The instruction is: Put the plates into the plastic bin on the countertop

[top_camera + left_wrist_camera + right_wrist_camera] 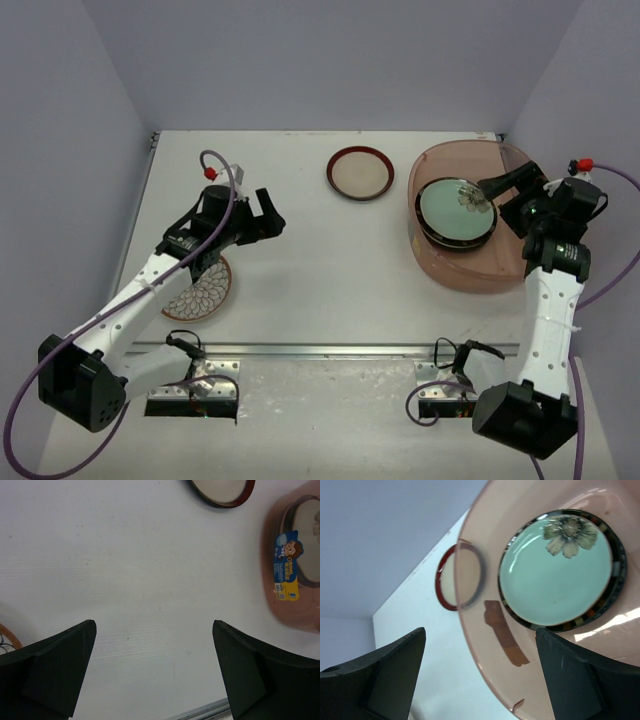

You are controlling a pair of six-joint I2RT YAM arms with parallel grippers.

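Note:
The plastic bin stands at the right of the countertop. In it a mint green plate with a flower lies on top of a black-rimmed plate. A maroon-rimmed plate lies at the back middle. A brown-white petal plate lies at the left, partly under my left arm. My left gripper is open and empty above the bare countertop. My right gripper is open and empty over the bin's right side. The mint green plate and the bin's rim show in the right wrist view.
A metal strip runs along the countertop's front edge. Grey walls close in the back and both sides. The bin's wall carries a blue and yellow sticker. The maroon-rimmed plate shows at the top of the left wrist view.

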